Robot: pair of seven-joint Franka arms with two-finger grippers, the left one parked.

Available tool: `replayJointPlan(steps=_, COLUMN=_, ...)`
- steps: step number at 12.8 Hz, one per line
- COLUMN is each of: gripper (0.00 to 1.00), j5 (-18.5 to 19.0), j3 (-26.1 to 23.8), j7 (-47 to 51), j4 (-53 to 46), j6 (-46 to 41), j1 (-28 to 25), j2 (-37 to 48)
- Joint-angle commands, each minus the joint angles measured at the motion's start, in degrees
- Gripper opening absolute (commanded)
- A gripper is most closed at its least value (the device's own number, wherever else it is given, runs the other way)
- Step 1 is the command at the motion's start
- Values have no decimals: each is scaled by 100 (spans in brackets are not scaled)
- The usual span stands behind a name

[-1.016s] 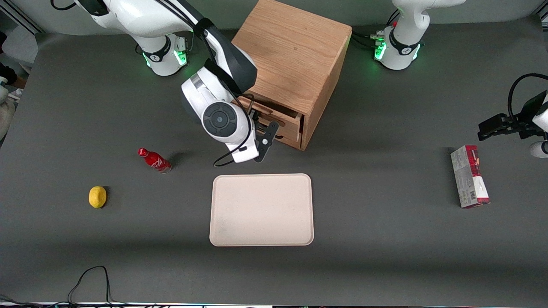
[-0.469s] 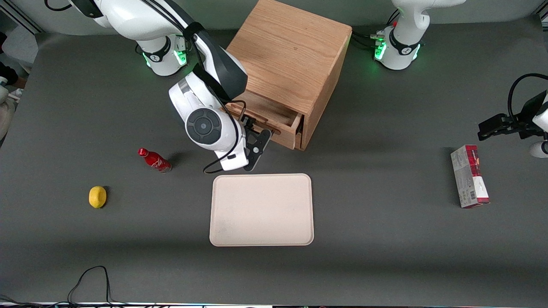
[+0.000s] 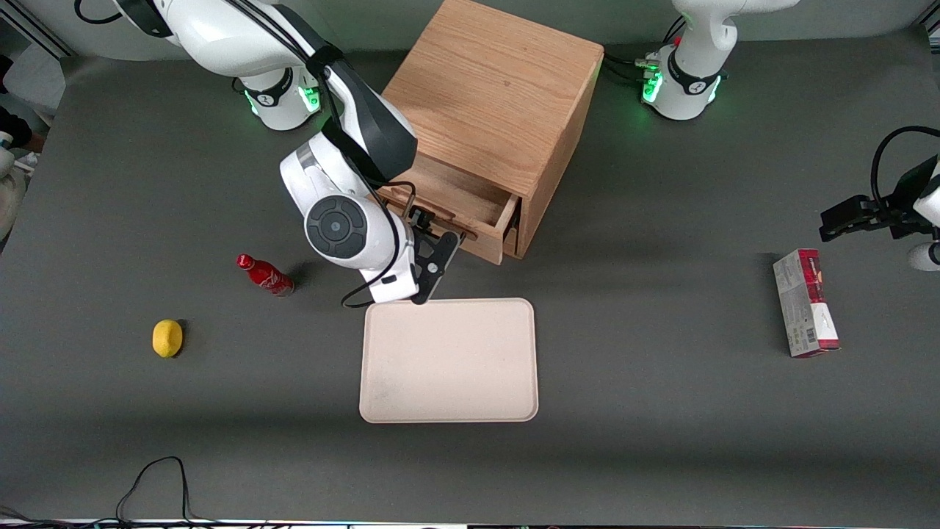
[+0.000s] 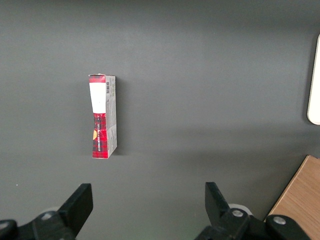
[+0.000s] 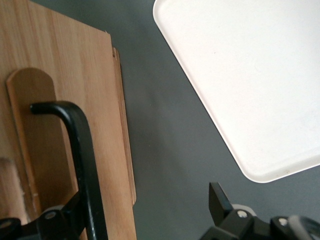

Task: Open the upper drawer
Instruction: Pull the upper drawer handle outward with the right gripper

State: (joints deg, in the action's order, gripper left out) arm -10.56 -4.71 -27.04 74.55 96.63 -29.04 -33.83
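My tool (image 3: 433, 246) is at the front of the light oak upper drawer (image 3: 459, 202), its fingers set wide on either side of the long black metal bar handle (image 5: 82, 165), hooked around it rather than pinching it. The drawer stands partly out of the oak cabinet (image 3: 499, 103), its plain wood base showing. I judge the opening well begun but unfinished. The pale rectangular tray (image 3: 449, 360) lies on the dark grey surface (image 3: 661, 411) just nearer the front camera.
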Motion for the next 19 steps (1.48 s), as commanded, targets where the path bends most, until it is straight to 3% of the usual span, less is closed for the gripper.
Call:
replayJointPlan(steps=1, gripper=100, j5=-122, j3=14, j7=-143, j4=-371, j6=-48, j1=56, j2=-264)
replayJointPlan(steps=5, gripper=100, j5=-130, j3=-12, j7=-134, j4=-459, j6=-39, j1=222, j2=-317)
replayJointPlan(steps=8, gripper=100, j5=-394, j3=14, j7=-134, j4=-547, j6=-39, j1=337, j2=-361)
replayJointPlan(steps=19, gripper=100, j5=-456, j3=-12, j7=-170, j4=-591, j6=-39, j1=706, j2=-440)
